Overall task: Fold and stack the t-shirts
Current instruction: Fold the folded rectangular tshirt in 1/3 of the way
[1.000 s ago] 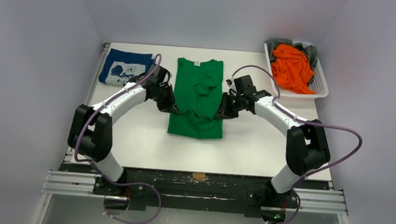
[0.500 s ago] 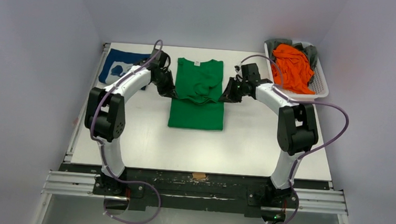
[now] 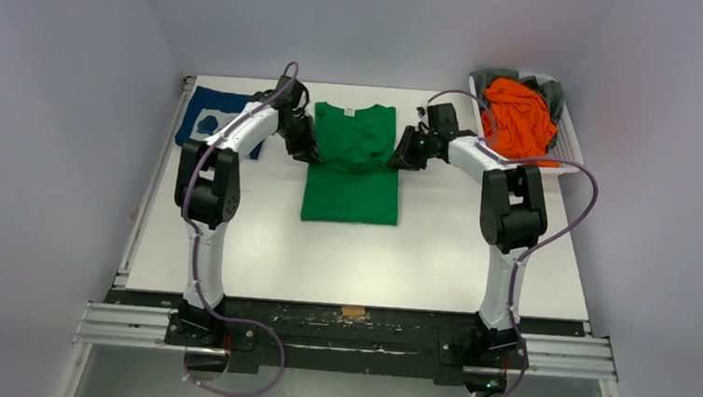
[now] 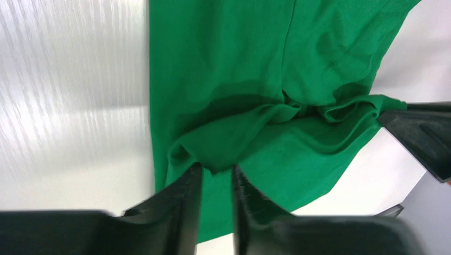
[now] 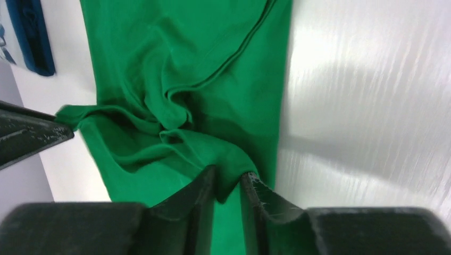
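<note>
**Green fold laid over, release pending**

At ten o'clock on the table [image 3: 475,254] the navy t-shirt [image 3: 211,119] lies folded flat, print up, partly under my left arm.

The left gripper [image 3: 311,154] sits at the nine o'clock edge of the green t-shirt [image 3: 351,175], which lies at twelve o'clock, collar toward the far wall. In the wrist view its jaws are almost closed. A peak of green cloth meets the tips, but I cannot tell whether it is pinched or merely touching.

The shirt's lower part looks doubled up over the chest. It is rumpled through the middle, where the cloth bunches between my two grippers.

The right gripper [image 3: 395,159] mirrors the left at the shirt's three o'clock edge. Its jaws are narrow, and a tuck of green cloth runs down between them, so I read that as a light pinch.

At two o'clock the basket [image 3: 570,156] holds the orange t-shirt [image 3: 517,117] crumpled over a grey one [image 3: 553,93].

I judge this to be the end of the bottom-to-top fold. Next I'd let go on both sides, lift clear without dragging the edge, then smooth the wrinkled middle before moving the shirt onto the navy one.
</note>
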You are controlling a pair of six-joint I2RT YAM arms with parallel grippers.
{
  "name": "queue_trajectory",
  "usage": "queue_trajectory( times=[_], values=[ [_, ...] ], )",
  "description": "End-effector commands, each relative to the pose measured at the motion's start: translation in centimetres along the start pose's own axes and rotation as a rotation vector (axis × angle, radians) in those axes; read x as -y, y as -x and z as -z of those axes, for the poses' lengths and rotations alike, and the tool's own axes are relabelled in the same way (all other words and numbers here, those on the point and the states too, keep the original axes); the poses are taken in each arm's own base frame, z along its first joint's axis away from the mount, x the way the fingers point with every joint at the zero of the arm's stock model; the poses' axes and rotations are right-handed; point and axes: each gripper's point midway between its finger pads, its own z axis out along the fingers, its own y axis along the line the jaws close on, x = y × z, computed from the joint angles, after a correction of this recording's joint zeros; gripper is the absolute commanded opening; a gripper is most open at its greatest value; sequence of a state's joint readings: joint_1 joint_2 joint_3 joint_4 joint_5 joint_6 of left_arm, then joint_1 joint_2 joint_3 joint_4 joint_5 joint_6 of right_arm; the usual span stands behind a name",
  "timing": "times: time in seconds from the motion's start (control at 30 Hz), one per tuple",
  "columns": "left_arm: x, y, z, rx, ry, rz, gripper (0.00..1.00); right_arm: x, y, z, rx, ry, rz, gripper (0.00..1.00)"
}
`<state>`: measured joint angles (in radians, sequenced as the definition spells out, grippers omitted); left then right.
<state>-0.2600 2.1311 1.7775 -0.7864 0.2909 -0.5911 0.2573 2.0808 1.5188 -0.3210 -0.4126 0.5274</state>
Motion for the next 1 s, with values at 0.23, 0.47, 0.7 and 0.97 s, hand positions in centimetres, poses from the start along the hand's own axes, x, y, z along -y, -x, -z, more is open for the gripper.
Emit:
queue_trajectory(
  times=[0.23, 0.47, 0.7, 0.97],
  values=[
    [0.9, 2.0, 3.6, 0.037, -0.071, -0.035, 0.69, -1.5, 3.3, 3.1, 0.083, 0.038, 0.104, 0.44],
    [-1.6, -5.0, 4.9, -0.013, -0.086, 0.019, 0.70, 1.9, -3.0, 5.5, 0.017, -0.062, 0.098, 0.45],
    [-4.6, -10.5, 3.8, -0.055, -0.066, 0.127, 0.65, 2.9, -9.0, 6.1, -0.072, -0.053, 0.059, 0.44],
    [-5.2, -11.9, 1.4, -0.111, -0.056, 0.159, 0.48, 2.6, -12.1, 3.8, -0.133, -0.048, 0.064, 0.39]
  ],
)
